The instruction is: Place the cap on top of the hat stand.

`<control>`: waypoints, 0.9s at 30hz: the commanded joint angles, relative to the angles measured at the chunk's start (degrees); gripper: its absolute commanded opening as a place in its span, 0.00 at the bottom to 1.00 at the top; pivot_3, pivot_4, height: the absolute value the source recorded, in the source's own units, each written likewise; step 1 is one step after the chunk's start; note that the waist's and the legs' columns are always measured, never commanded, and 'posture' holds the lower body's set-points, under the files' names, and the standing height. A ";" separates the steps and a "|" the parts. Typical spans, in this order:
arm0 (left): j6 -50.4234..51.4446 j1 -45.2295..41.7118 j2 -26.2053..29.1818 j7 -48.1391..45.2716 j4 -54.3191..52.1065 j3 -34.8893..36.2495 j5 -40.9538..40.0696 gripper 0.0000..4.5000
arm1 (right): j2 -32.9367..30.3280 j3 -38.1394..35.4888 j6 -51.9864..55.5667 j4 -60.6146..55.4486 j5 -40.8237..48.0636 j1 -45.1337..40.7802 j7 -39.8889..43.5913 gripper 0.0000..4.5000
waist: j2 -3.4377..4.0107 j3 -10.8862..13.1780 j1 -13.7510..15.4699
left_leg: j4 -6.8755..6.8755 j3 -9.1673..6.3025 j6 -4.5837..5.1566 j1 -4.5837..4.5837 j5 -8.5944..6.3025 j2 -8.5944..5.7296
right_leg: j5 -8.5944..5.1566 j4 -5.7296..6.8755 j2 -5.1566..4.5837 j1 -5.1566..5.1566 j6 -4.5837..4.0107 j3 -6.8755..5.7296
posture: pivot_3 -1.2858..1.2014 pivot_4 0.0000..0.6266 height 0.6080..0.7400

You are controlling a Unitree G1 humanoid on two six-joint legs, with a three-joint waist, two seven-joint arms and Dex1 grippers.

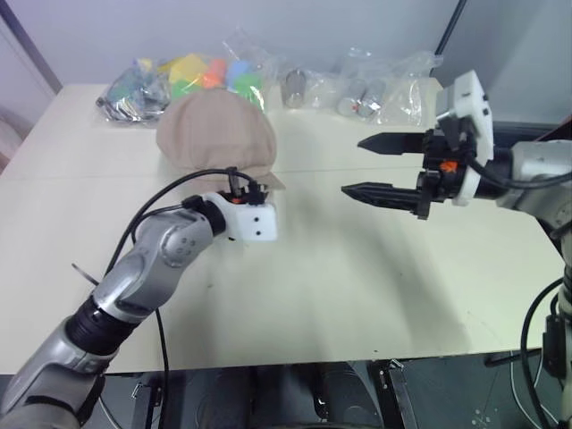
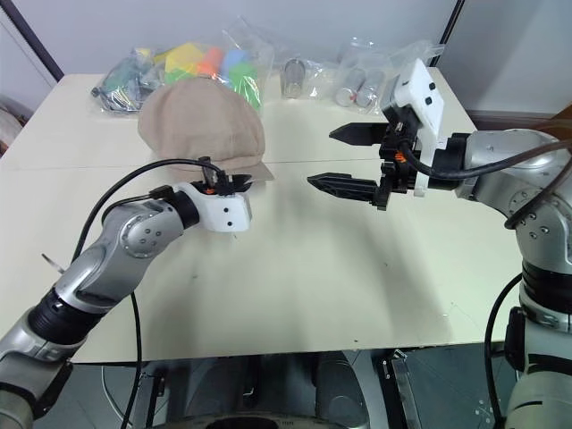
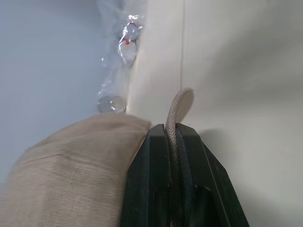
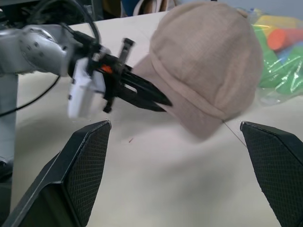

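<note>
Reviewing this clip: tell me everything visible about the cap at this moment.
The cap is soft beige woven fabric with a puffy round crown and a short brim. It is held crown up above the far side of the pale table, brim facing the robot, just in front of the clear bags of colourful items. The left claw is shut on the brim's edge, which runs between its black fingers. The open right claw hangs apart from it.
</note>
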 commanded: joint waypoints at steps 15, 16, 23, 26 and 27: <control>-53.71 3.26 6.78 8.38 30.83 15.73 -10.44 0.01 | -0.04 3.54 -6.53 3.60 -7.83 -1.33 0.77 1.00 | 0.01 0.01 0.29 | -0.01 0.10 0.00 0.00 0.00 0.03 | 0.00 -0.04 -0.12 -0.01 -0.03 -0.02 | 0.52 0.24 1.00; -55.06 2.31 6.45 7.81 32.03 15.27 -10.77 0.01 | 0.17 3.56 -6.43 3.82 -7.90 -1.60 0.62 1.00 | 0.01 0.01 0.29 | 0.00 0.11 0.00 0.00 0.00 0.03 | 0.00 -0.04 -0.12 0.00 -0.03 -0.02 | 0.52 0.24 1.00; -67.67 -0.68 5.83 6.84 39.71 14.23 -11.87 0.01 | 0.91 3.78 -6.59 3.93 -9.08 -1.83 0.35 1.00 | 0.01 0.00 0.02 | -0.02 0.14 0.01 -0.01 -0.01 0.02 | 0.02 0.00 -0.11 -0.03 0.01 -0.02 | 0.52 0.24 1.00; -72.42 -0.83 6.62 5.63 41.12 12.93 -12.20 0.01 | 0.68 3.62 -6.51 3.68 -8.96 -1.81 0.87 1.00 | 0.01 0.00 0.09 | -0.02 0.15 0.02 0.00 -0.01 0.03 | 0.02 0.05 -0.10 -0.05 0.02 -0.02 | 0.52 0.24 1.00; -73.32 -1.01 6.67 5.14 41.48 12.51 -12.51 0.01 | 0.73 3.48 -6.36 3.70 -8.74 -1.86 0.98 1.00 | 0.01 0.00 0.09 | -0.01 0.15 0.02 0.00 -0.01 0.03 | 0.02 0.06 -0.10 -0.05 0.02 -0.02 | 0.52 0.24 1.00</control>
